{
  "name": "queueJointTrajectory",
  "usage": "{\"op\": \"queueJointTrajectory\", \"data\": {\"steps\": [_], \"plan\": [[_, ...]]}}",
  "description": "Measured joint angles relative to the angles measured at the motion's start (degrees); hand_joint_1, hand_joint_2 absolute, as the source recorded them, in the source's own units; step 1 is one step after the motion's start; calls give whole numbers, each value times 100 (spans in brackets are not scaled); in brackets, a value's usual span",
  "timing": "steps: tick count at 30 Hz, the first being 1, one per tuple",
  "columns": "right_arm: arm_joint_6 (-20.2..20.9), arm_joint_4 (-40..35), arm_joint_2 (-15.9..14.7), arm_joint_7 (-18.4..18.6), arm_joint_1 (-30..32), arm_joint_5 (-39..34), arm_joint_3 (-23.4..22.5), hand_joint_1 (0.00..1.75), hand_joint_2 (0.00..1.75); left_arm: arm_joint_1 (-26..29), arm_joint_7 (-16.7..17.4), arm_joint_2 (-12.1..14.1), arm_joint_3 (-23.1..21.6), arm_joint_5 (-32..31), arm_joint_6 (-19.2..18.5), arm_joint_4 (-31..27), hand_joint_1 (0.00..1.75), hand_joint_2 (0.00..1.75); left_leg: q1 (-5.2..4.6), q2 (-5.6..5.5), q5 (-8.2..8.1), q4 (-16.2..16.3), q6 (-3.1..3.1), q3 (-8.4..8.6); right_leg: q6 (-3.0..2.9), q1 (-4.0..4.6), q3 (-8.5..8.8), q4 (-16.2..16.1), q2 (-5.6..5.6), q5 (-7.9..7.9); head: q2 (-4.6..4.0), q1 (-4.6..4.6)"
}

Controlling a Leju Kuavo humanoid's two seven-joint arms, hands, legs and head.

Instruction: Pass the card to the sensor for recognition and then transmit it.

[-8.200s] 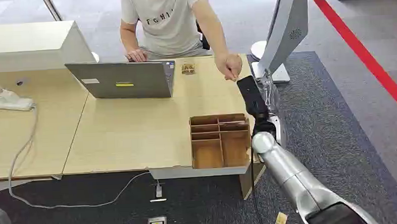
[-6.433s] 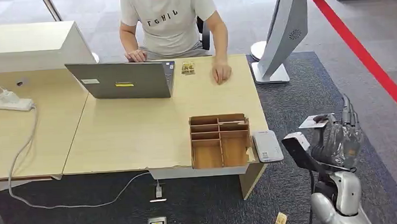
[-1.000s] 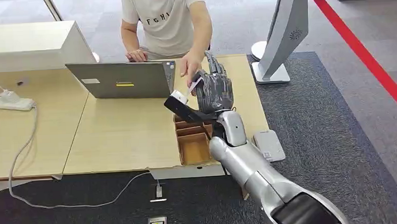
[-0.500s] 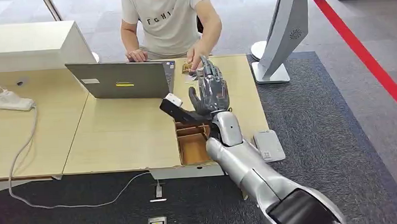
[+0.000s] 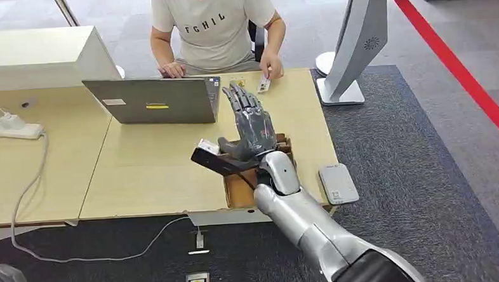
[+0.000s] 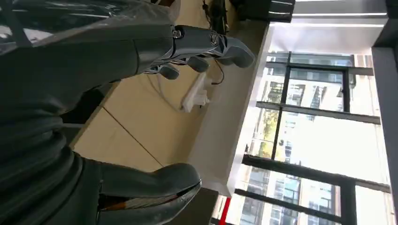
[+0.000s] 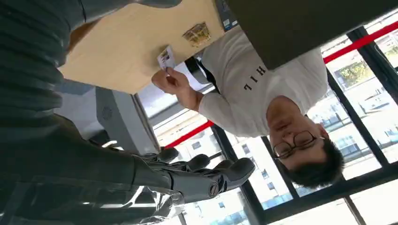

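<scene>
Since a second ago the card (image 5: 263, 84) has left the right robot hand (image 5: 251, 125) and now sits pinched in the person's hand (image 5: 271, 69) at the far edge of the desk (image 5: 159, 164), just right of the laptop (image 5: 159, 102); the person's arm has drawn back toward the body, and the right robot hand has slid nearer over the wooden organizer (image 5: 236, 191). That robot hand is empty, its fingers stretched out and apart, pointing toward the far side. The left robot hand (image 6: 155, 51), seen from its own wrist camera, also holds nothing, with fingers apart above the pale desk. The card reader (image 5: 338, 183) lies at the near right corner of the desk, well apart from the card. With the handover apparently done, the step in hand looks like a retreat: the right arm would do best to lift clear of the organizer's walls before swinging right, keeping its fingers straight so they catch neither the dividers nor the laptop lid.
</scene>
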Motion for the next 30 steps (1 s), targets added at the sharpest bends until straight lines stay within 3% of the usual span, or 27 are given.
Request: {"op": "queueJointTrajectory", "data": {"steps": [8,15,21,30], "plan": [[0,-946,-413,-81,726,-384,-52,0,175,111,0,-15,-186,-142,0,151,2,175,-1,0,-1,1,1,1,0,-1,-2,-3,2,0,0,2],[35,-1755,-988,575,1273,-8,-217,0,175,111,-2,-59,-170,-24,0,179,2,175,-2,1,-2,2,2,2,1,-2,0,-4,2,1,0,2],[6,-2139,-1503,1134,1530,612,-424,0,175,42,-2,118,-76,630,2,33,2,175,-2,0,-2,2,2,1,1,-2,2,-3,2,2,0,2],[48,-2627,-2063,1458,1885,953,-601,0,175,-61,-2,275,118,1078,-103,-175,2,175,-2,0,-2,1,2,0,2,-2,2,-3,2,2,0,2]]}}
